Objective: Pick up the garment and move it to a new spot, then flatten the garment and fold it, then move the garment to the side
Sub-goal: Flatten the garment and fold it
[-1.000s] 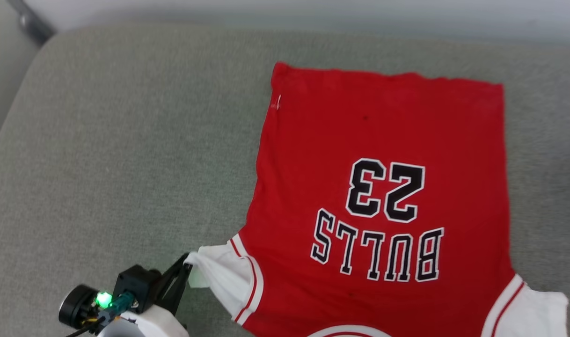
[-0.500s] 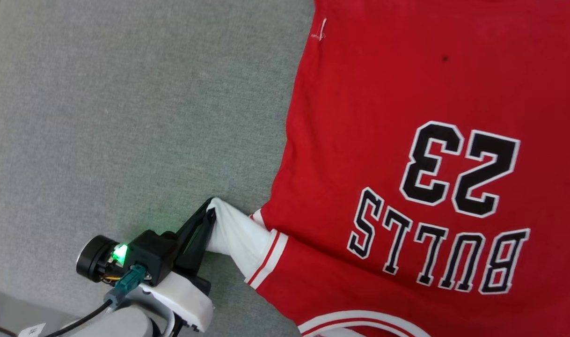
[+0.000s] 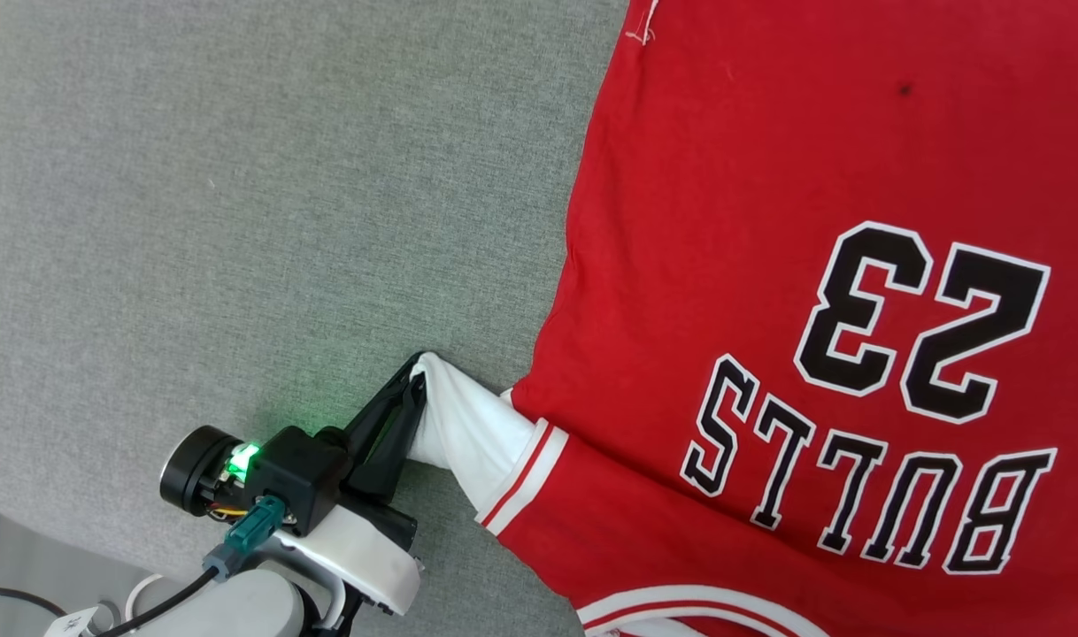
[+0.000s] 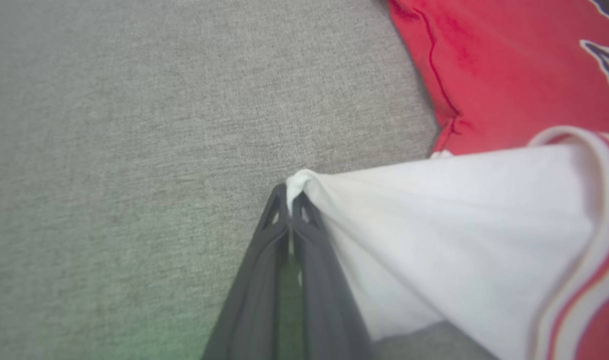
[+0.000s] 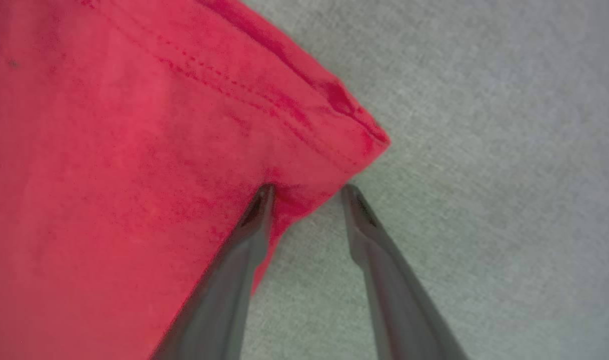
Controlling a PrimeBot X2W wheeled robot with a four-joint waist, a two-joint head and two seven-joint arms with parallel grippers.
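While the left gripper [image 3: 418, 376] stays clamped on cloth, the entry reads as follows.

Item: red Bulls jersey [image 3: 769, 221], front up, spread on a grey cushion [image 3: 238, 221]. From the head view it fills the 3 o'clock half, with the number 23 [image 3: 924, 323] and the BULLS lettering [image 3: 866, 478] upside down to the robot.

Left gripper, at 7 o'clock in the head view: closed on the tip of the white sleeve [image 3: 464, 429], fingers pointing toward 1 o'clock. The left wrist view confirms it [image 4: 288, 197], with a small nub of white cloth pinched between the tips.

Right gripper [image 5: 308, 189]: open and holding nothing. One finger rests on red cloth and the other on bare cushion, with the jersey's side edge between them just below the hem corner [image 5: 354, 125].

Change noted: a second ago the sleeve sat crumpled at the left fingertips. Now it is drawn out from the body toward 10 o'clock as a taut cone. The tighter framing is the head camera's own shift, not the jersey's.

Assessment: this looks like the flattening stage, with the sleeve being pulled straight. The right gripper seems placed to take the hem corner. No fold has been made yet.
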